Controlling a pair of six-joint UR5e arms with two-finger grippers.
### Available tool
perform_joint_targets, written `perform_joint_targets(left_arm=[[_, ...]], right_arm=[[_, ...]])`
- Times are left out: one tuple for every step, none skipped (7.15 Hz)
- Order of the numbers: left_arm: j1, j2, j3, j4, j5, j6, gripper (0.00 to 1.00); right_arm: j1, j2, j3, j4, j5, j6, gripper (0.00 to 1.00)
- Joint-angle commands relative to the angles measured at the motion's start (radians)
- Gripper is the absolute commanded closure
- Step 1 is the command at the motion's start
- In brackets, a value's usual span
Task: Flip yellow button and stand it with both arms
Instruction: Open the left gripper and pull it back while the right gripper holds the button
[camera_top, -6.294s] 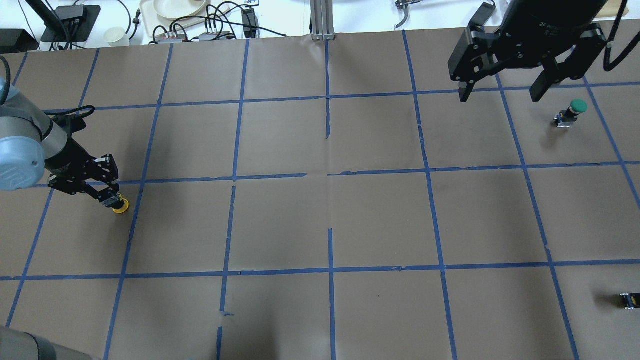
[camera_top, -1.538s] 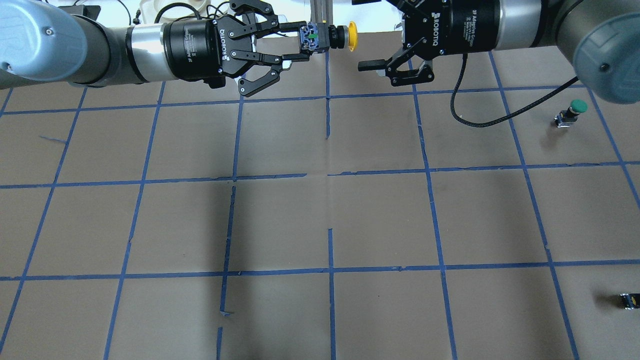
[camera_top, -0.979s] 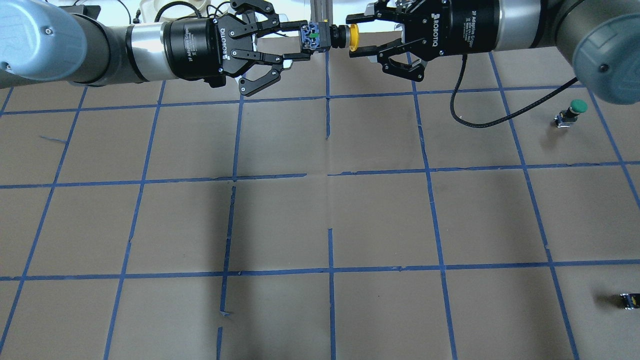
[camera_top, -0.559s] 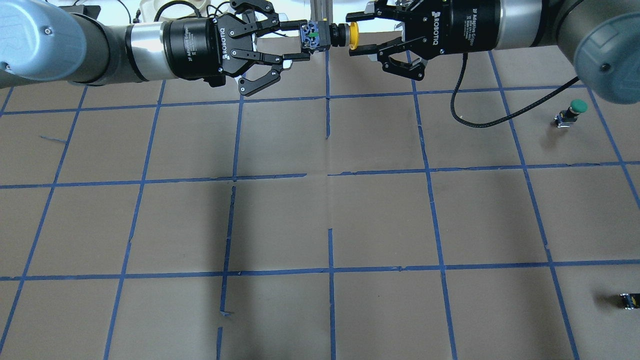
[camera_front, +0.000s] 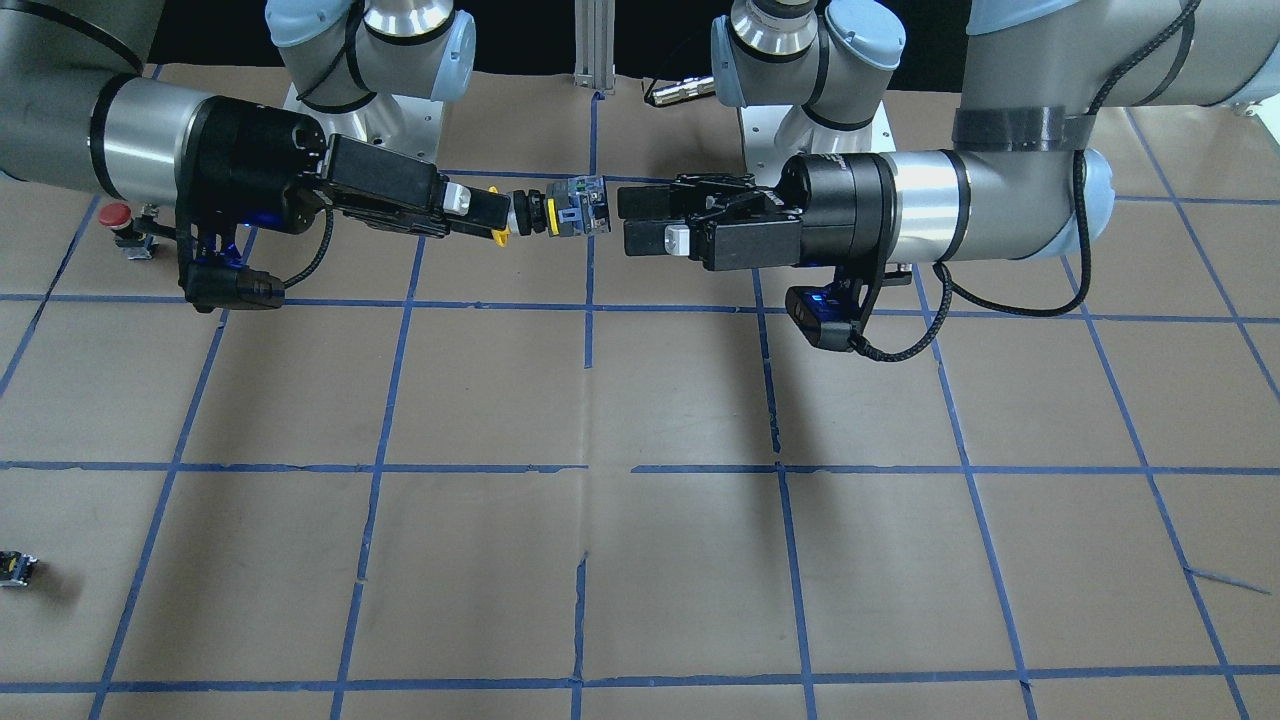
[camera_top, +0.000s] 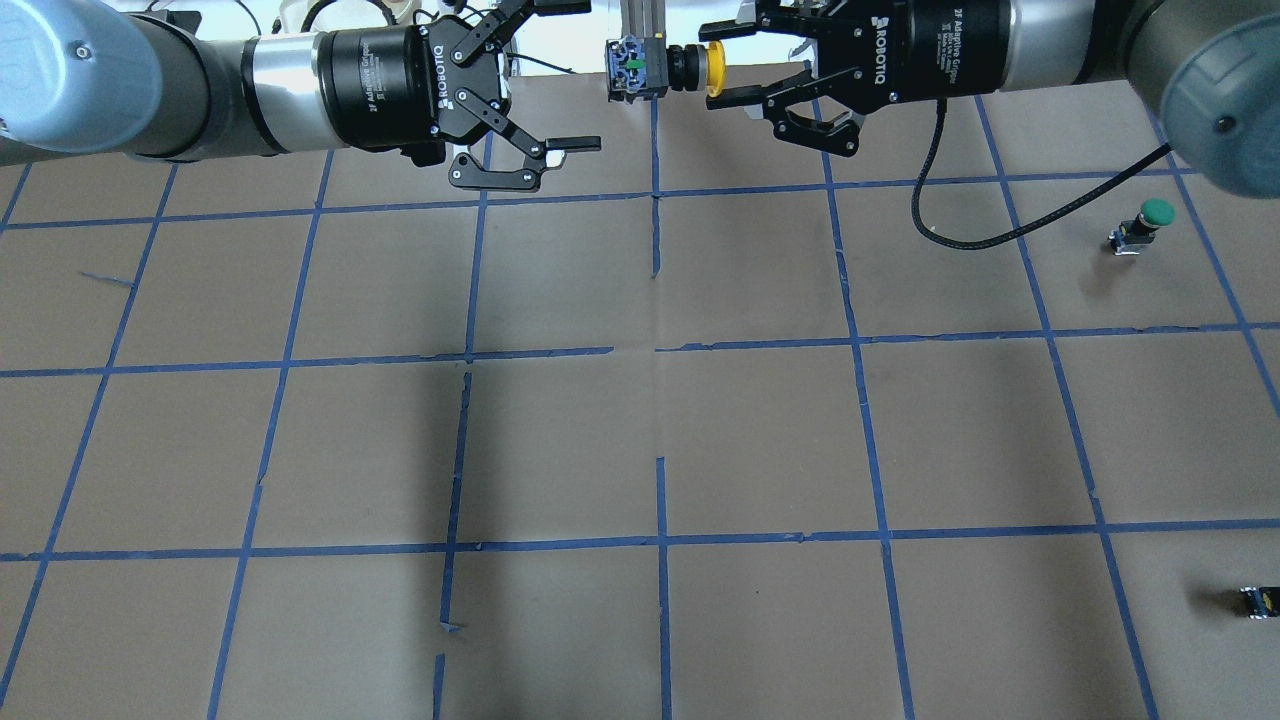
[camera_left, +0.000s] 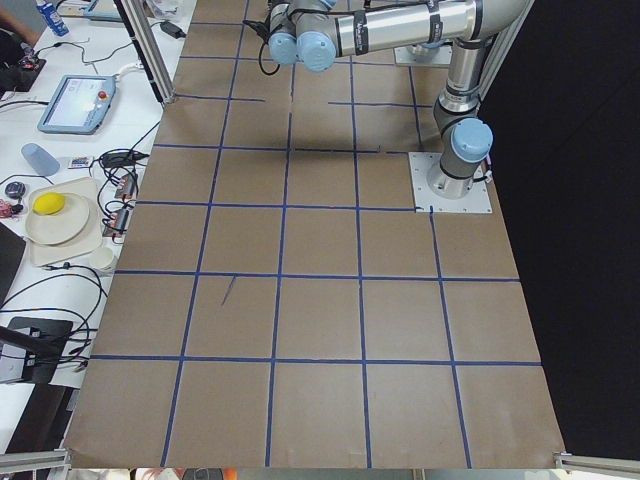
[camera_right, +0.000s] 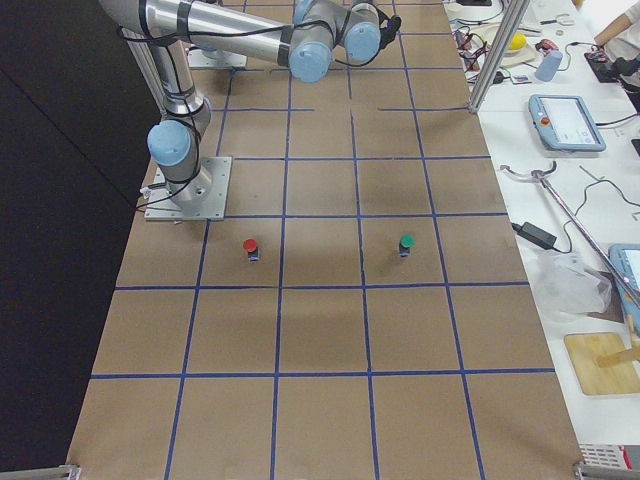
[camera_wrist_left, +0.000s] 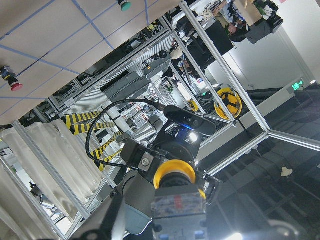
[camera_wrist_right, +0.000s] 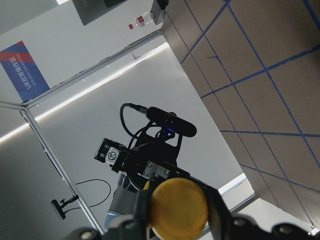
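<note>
The yellow button hangs level in the air over the table's far middle, its yellow cap toward the right arm and its grey-blue base toward the left arm. My right gripper is shut on the cap; in the front-facing view it holds the button the same way. My left gripper is open, its fingers spread wide and just clear of the base; it is empty. The left wrist view looks at the button's base. The right wrist view shows the cap between the fingers.
A green button stands at the far right. A red button stands near the right arm's base. The table is brown paper with a blue tape grid.
My left gripper has opened and let go of the button's base, drawing back slightly. My right gripper came in, shut on the yellow cap and now holds the button alone.
</note>
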Motion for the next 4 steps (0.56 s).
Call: perform_joint_targets(left_arm=[[0.028,0.040,0.023,0.110,0.206,-0.077,0.01],[0.050,0.043,0.031,0.255,0.430,-0.178,0.01],[0.064,0.043,0.035,0.446,0.696,-0.297,0.01],[0.058,0.046,0.042,0.544,0.963,-0.304,0.01]], right_arm=[[-0.052,-0.001,-0.059,-0.001,-0.186,0.005,0.75],[-0.080,-0.001,-0.090,-0.007,-0.353,-0.006,0.75],[-0.086,-0.001,-0.086,-0.070,-0.515,-0.010,0.75],[-0.089,-0.002,-0.082,-0.129,-0.707,-0.009,0.75]])
